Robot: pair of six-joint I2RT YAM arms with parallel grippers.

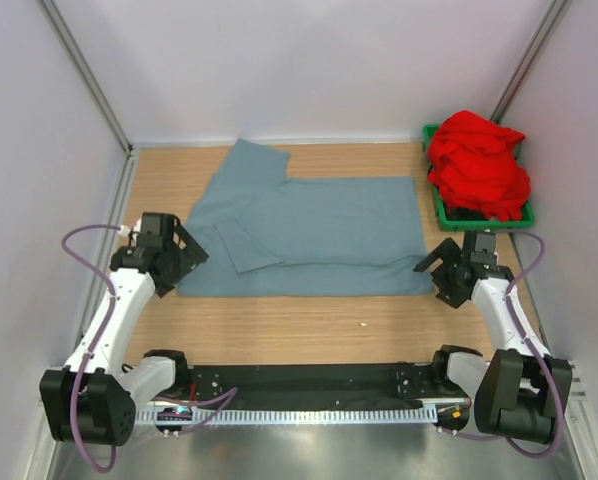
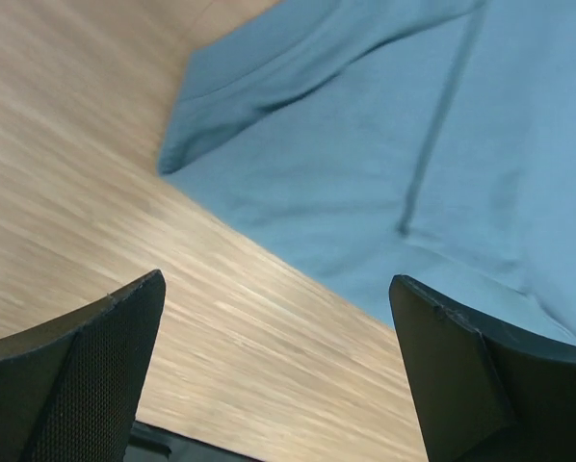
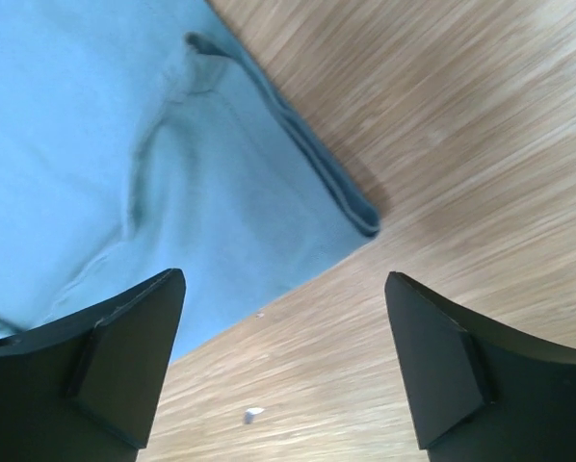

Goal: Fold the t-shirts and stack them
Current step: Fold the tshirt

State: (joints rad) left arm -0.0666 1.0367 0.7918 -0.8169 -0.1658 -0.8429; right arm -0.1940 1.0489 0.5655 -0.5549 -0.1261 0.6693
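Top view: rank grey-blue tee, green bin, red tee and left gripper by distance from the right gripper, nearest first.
From the right gripper:
1. Dusty grey-blue cloth t-shirt, just left, mid-table.
2. Green plastic bin, behind it, far-right corner.
3. Bright red cloth t-shirt heaped in that bin, barely farther than its rim.
4. Left gripper, across the table, left side.

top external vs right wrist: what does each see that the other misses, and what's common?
Only top external: the red t-shirt heaped in the green bin at the far right corner, the left gripper open at the near left corner of the grey-blue t-shirt, and that shirt's whole outline.
Only right wrist: a close look at the doubled cloth edge at the shirt's corner.
Both: the grey-blue t-shirt lying on the wooden table, and the right gripper open and empty over that corner.
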